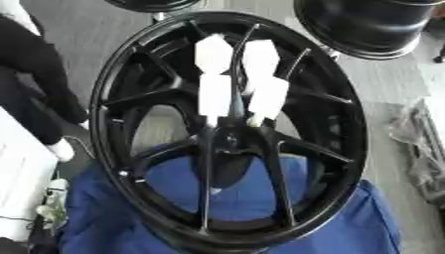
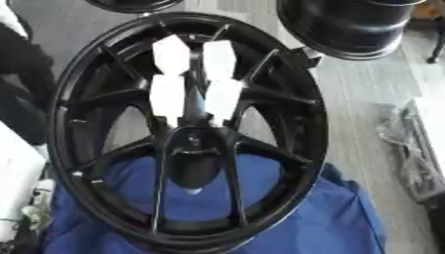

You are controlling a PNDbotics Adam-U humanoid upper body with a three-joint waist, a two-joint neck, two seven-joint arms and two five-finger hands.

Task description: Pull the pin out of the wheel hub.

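Four white blocks (image 1: pixel 233 79) sit in two rows on the upper spokes of the big black wheel (image 1: pixel 103 124), just above the hub (image 1: pixel 230 141) in the middle of the frame. The wheel rests on a blue cloth (image 1: pixel 113 218). I cannot pick out the pin for sure. One small pale bit (image 1: pixel 215 190) shows just under the hub, and that may be it. No robot hand shows plainly, so I cannot tell if its fingers are apart or together, or which arm is nearer. I think any reach must go to the wheel's middle and pull straight out toward us.
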